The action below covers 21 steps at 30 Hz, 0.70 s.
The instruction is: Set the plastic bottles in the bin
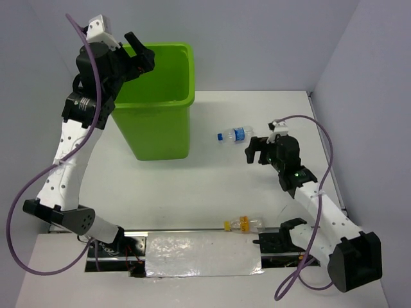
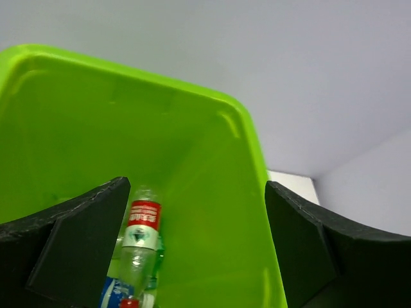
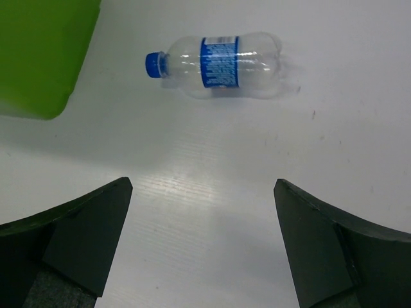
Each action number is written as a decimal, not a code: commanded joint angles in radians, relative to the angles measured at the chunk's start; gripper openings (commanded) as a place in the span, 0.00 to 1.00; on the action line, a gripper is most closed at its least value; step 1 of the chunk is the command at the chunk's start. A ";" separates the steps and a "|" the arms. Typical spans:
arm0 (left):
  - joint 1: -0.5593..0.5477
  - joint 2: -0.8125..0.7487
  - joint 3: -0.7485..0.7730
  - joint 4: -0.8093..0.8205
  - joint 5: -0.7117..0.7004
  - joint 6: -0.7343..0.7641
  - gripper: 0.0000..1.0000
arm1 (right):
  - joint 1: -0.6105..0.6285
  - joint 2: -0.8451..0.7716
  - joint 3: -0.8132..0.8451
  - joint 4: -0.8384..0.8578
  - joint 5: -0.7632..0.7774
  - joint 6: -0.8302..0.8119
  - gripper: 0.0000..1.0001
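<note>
red-label bottle [image 2: 142, 221] inside bin [image 1: 160, 128], upper left | blue-label bottle [image 1: 236, 135] lying on surface [image 1: 212, 186], middle | yellow-cap bottle [image 1: 245, 224] low centre | left end effector [image 1: 141, 54] wide open, empty, above bin | right end effector [image 1: 257, 147] wide open, empty, near blue-label bottle

I stand at a white table [image 1: 225, 192] closed in by plain pale grey panels: a back wall [image 1: 270, 38], a left wall [image 1: 26, 77], a right wall [image 1: 366, 96]. Soft, even light falls on it; a shiny sheet [image 1: 202, 253] lies along my near edge.
</note>
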 commanded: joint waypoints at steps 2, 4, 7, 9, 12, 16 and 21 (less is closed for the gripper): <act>0.001 0.034 0.126 -0.080 0.197 0.102 0.99 | 0.002 0.073 0.107 0.091 -0.200 -0.287 1.00; -0.021 0.006 0.118 -0.091 0.226 0.117 0.99 | 0.005 0.119 0.165 0.054 -0.283 -0.420 1.00; -0.067 -0.032 0.080 -0.082 0.226 0.148 0.99 | 0.006 0.162 0.233 -0.001 -0.339 -0.545 1.00; -0.145 -0.070 0.072 -0.100 0.174 0.175 0.99 | 0.008 0.215 0.270 -0.038 -0.371 -0.660 1.00; -0.268 -0.144 -0.030 -0.092 0.064 0.199 0.99 | 0.011 0.290 0.363 -0.141 -0.365 -0.800 1.00; -0.335 -0.279 -0.284 -0.010 0.017 0.124 0.99 | 0.011 0.349 0.376 -0.121 -0.328 -0.945 1.00; -0.402 -0.462 -0.673 0.138 0.021 -0.008 0.99 | 0.014 0.465 0.440 -0.138 -0.345 -1.090 1.00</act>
